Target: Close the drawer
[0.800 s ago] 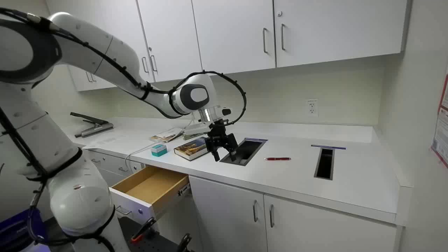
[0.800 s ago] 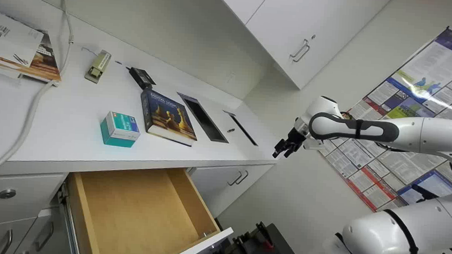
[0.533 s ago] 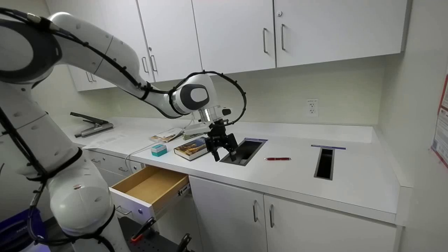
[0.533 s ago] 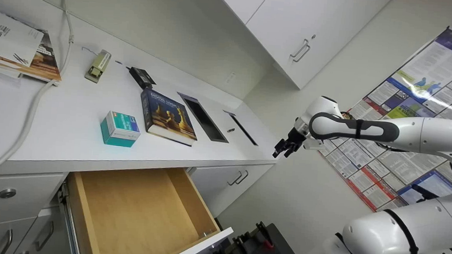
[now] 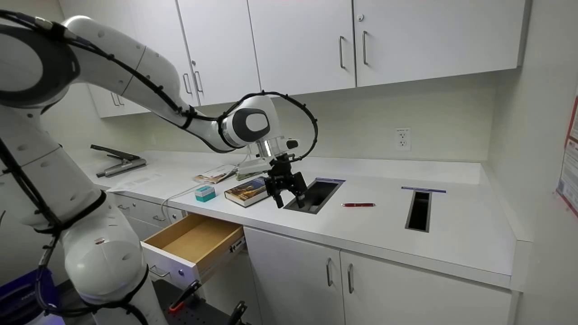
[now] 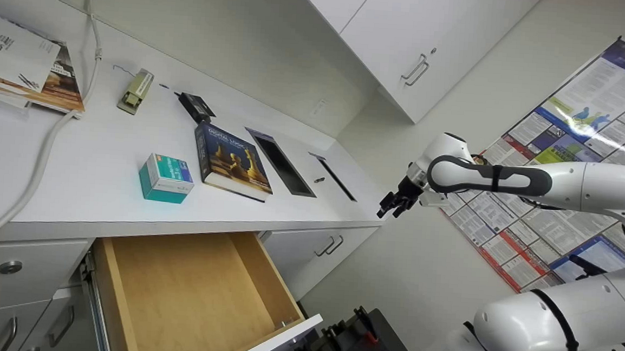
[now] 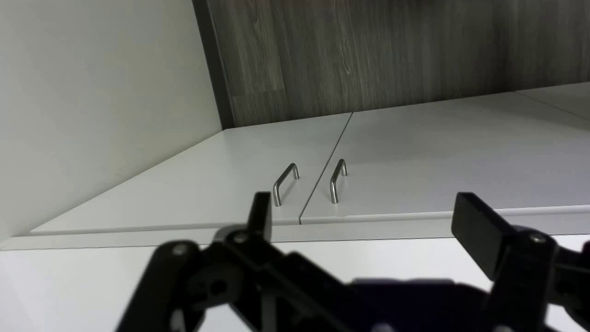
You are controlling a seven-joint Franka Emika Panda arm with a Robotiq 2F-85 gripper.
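Note:
The drawer [image 5: 198,241] is pulled out from under the white counter, and its tan wooden box holds nothing visible. Its white front panel has a bar handle. The drawer also shows large in an exterior view [image 6: 191,293], with part of its front cut off by the frame. My gripper [image 5: 290,204] points down, well above and apart from the drawer. It also shows in an exterior view [image 6: 388,214]. In the wrist view its two fingers are wide apart with nothing between them [image 7: 364,200]. The drawer is out of view there.
On the counter [image 5: 384,239] lie a thick book [image 6: 235,160], a teal and white box [image 6: 166,178], a red pen [image 5: 358,205] and two dark slots. Lower cabinet doors with bar handles [image 7: 286,184] are below. Black clamps [image 5: 185,295] stand near the drawer front.

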